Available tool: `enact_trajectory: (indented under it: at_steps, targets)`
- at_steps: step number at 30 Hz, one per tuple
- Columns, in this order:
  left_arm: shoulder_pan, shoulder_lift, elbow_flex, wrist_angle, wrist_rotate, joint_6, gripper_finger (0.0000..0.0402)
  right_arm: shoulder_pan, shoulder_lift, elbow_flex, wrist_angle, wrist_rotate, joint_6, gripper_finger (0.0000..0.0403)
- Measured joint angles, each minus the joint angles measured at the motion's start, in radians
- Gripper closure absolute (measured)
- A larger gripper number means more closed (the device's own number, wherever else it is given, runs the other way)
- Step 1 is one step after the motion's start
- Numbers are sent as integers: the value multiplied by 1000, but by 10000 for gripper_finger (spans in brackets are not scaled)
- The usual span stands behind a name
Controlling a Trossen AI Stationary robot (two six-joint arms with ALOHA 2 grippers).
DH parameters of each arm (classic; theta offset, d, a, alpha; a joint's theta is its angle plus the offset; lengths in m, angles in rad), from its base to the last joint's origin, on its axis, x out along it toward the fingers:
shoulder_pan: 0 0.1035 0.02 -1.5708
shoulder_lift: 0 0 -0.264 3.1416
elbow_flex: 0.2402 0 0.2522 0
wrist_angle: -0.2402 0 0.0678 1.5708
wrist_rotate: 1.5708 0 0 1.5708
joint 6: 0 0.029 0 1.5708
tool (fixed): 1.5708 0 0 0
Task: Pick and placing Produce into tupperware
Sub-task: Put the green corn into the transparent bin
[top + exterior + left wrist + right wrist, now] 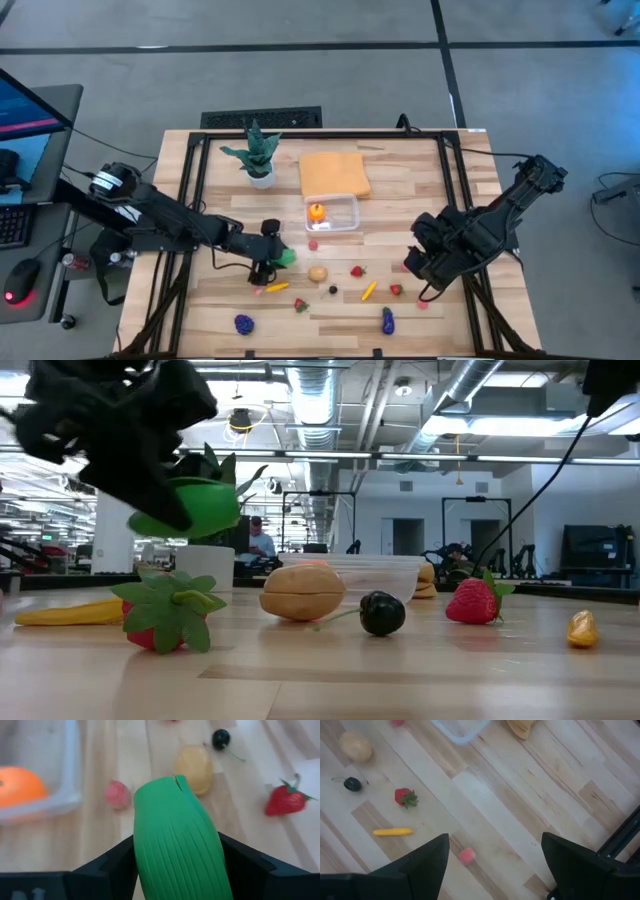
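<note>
One item, an orange fruit (316, 212), already lies in the tupperware (345, 205) in the high view; the left gripper (272, 258) holds a green ribbed vegetable (286, 256) just short of the container's near-left corner, while the right gripper (418, 262) waits over the desk (420, 180) on the right side, well apart from the container. The remaining produce is scattered across the near half of the desk, including a purple piece (244, 323) and a tan piece (317, 273). In the low view, the green vegetable (190, 507) hangs clear of the desk surface, above a strawberry (165, 618). In the left wrist view, the dark fingers (112, 865) are clamped on the green vegetable (175, 840) from both sides, with the tupperware (65, 775) ahead and to one side. In the right wrist view, the fingers (427, 860) stand wide apart with nothing between them. The step in hand appears to be the carry. The next move likely calls for travel over the container rim, then release inside.
</note>
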Motion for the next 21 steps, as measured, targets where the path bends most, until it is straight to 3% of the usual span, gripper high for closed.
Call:
enact_trajectory:
  at_steps: [10, 21]
  targets:
    - [117, 0, 55, -22, -32, 85, 175, 2, 0, 0, 13, 4, -17, 92]
    - [271, 0, 220, -17, -37, 97, 175, 36, 0, 0, -10, 20, -35, 92]
